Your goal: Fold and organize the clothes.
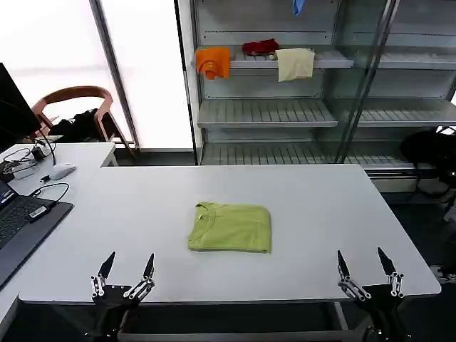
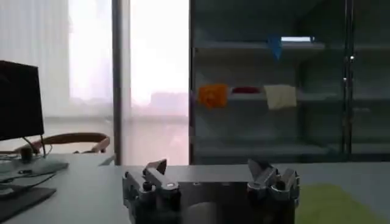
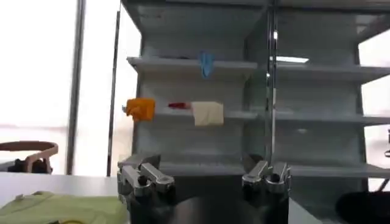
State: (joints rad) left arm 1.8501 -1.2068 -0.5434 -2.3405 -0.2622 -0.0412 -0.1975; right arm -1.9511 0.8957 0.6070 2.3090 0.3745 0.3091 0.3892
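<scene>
The clothes, one lime yellow-green T-shirt (image 1: 230, 227), lie folded into a neat rectangle at the middle of the white table (image 1: 320, 206), collar toward the left. My left gripper (image 1: 129, 266) hangs open at the table's front edge, left of the shirt and apart from it. My right gripper (image 1: 363, 262) hangs open at the front edge on the right, also apart. Part of the shirt shows in the left wrist view (image 2: 329, 204) beside the open left gripper (image 2: 207, 167), and in the right wrist view (image 3: 58, 207) beside the open right gripper (image 3: 200, 164).
A laptop (image 1: 21, 224), cables and a mouse (image 1: 61, 171) lie on the desk at the left. Behind the table stands a metal shelf rack (image 1: 285, 110) holding an orange cloth (image 1: 213, 61), a red item (image 1: 260, 47) and a cream cloth (image 1: 295, 63). A wooden chair (image 1: 75, 107) stands back left.
</scene>
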